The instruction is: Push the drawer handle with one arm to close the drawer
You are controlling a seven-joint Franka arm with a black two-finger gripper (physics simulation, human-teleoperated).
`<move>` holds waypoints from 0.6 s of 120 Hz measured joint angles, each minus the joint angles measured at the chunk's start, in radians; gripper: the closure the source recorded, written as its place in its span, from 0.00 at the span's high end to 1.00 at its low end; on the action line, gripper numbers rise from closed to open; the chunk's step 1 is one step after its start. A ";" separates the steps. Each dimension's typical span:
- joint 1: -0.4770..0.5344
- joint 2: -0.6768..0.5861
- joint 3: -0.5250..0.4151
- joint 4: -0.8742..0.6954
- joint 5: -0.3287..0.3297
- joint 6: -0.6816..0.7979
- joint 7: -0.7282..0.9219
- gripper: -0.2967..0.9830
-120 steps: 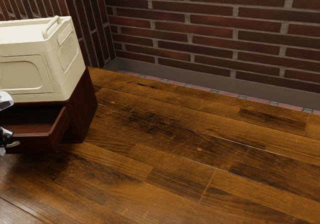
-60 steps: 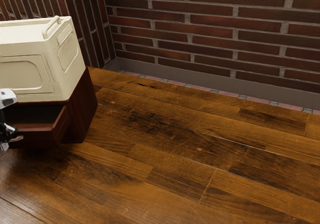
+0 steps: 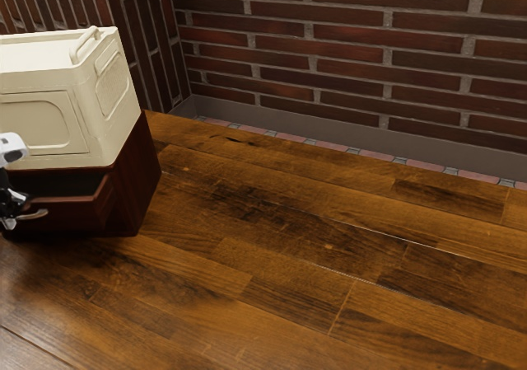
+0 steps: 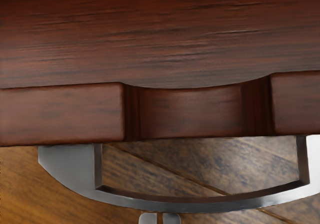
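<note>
Gripper (image 3: 10, 221): fingertips together, nothing between them, at the outer side of the curved metal handle (image 3: 34, 215). Wooden drawer (image 3: 72, 213): still partly out beneath the cream case (image 3: 49, 123); closing judged incomplete, the remaining gap to the cabinet (image 3: 142, 180) outstanding.

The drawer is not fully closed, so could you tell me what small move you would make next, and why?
I'd probably ease the fingers a little toward the cabinet, against the handle: the drawer stands partly open, and the fingers are together at the handle's outer side, placed to push.
</note>
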 joint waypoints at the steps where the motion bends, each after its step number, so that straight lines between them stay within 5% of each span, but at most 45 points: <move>1: 0.001 0.003 0.000 0.001 0.000 0.002 0.000 0.16; 72: 0.021 0.111 0.002 0.054 -0.009 0.202 0.002 0.15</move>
